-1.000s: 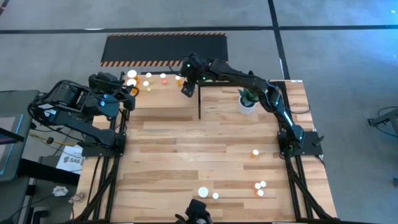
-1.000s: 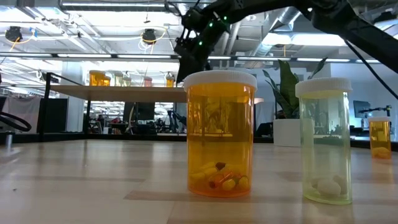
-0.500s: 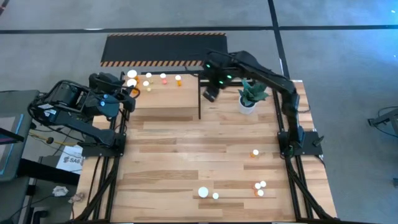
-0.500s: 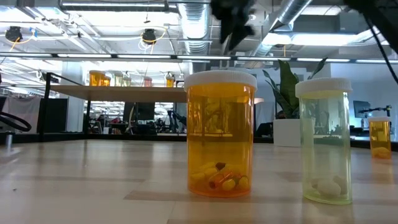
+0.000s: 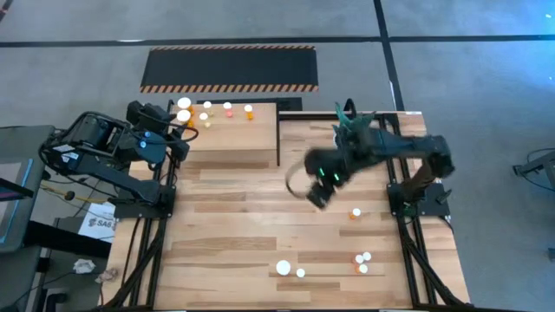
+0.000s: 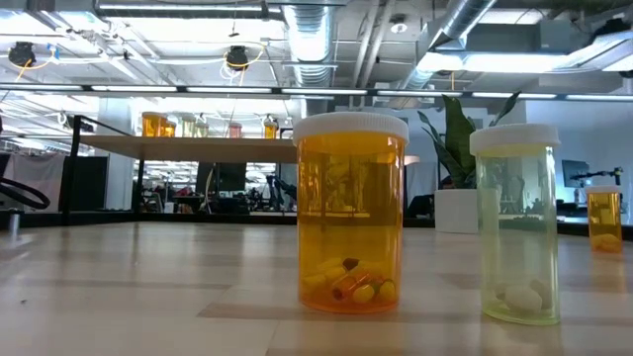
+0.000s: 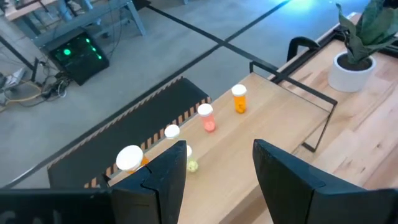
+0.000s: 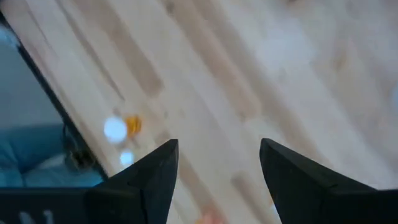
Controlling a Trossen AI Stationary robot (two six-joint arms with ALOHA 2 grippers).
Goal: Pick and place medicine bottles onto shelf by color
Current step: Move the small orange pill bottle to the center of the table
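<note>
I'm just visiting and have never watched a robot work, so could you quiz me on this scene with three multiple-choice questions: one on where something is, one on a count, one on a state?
1. Where is the right hand?
A. Over the middle of the table
B. Over the shelf
C. Off the table, above the floor

2. How many bottles stand on the shelf?
A. One
B. Six
C. Nine

3. How does the right hand look?
A. Shut on a bottle
B. Open and empty
C. Shut on the plant

Answers:
1. A: the high view shows it above bare planks, between the plant and the lone orange bottle.
2. B: the high view shows six white caps near the shelf's far edge, by the left hand.
3. B: the right wrist view shows its fingers apart with only table between them.
</note>
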